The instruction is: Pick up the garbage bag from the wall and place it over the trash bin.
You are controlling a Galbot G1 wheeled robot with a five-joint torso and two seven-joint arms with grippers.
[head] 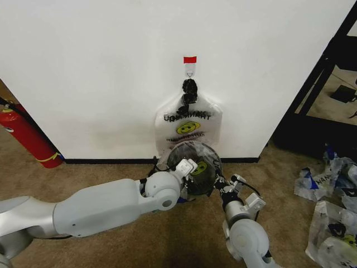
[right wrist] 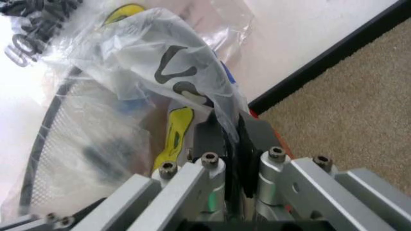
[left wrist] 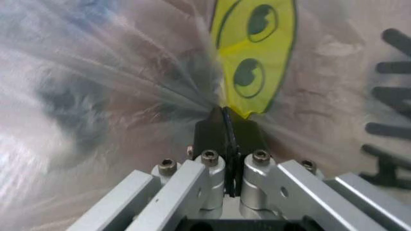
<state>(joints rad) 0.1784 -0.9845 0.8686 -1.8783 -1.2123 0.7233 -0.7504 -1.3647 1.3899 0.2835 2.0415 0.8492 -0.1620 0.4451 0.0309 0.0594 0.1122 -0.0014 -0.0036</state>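
Observation:
The see-through garbage bag [head: 202, 161] with its yellow smiley lies stretched over the mouth of the round black mesh trash bin [head: 218, 159], which stands on the carpet against the white wall [head: 83, 67]. My left gripper [head: 189, 167] sits over the bin's mouth, shut on the bag's film [left wrist: 115, 72] just beside the smiley; its black fingertips [left wrist: 215, 127] pinch the plastic. At the bin's right side my right gripper [head: 222, 184] is shut on a bunched fold of the bag [right wrist: 160, 53], with the mesh [right wrist: 57, 139] next to it.
A see-through "THANK YOU" bag [head: 188, 125] with a black knot hangs from the red-topped hook [head: 190, 60] right above the bin. A red fire extinguisher [head: 28, 137] leans at the left. Several plastic bags [head: 329, 212] lie on the carpet at right, near a black frame [head: 318, 84].

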